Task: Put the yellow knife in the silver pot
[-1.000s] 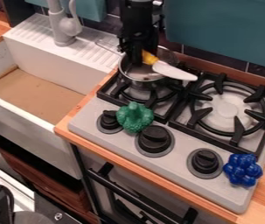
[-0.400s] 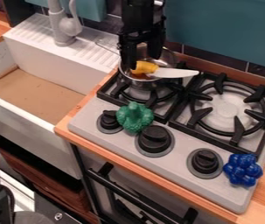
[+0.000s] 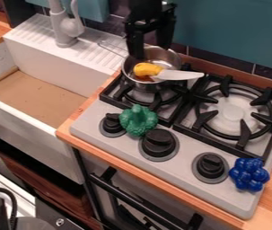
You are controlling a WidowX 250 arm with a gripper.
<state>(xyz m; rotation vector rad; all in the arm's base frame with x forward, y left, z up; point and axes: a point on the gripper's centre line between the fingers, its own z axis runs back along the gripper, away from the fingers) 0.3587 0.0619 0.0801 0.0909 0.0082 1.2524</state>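
With the view's centre as clock middle, the white sink is toward nine o'clock, its bottom brown. At eleven o'clock the grey tap stands upright. The small left knob is just beside the green broccoli-like toy, which sits close to the centre. Toward twelve, the silver pot stands on the left burner. The black gripper hangs above the pot, its fingers spread apart, with nothing between them. The knife has its yellow handle inside the pot, and its pale blade passes over the rim, pointing outward to the pot's three o'clock. The middle knob is at five o'clock, the right knob between four and five. The right burner lies at three, and a blue bumpy toy at four.
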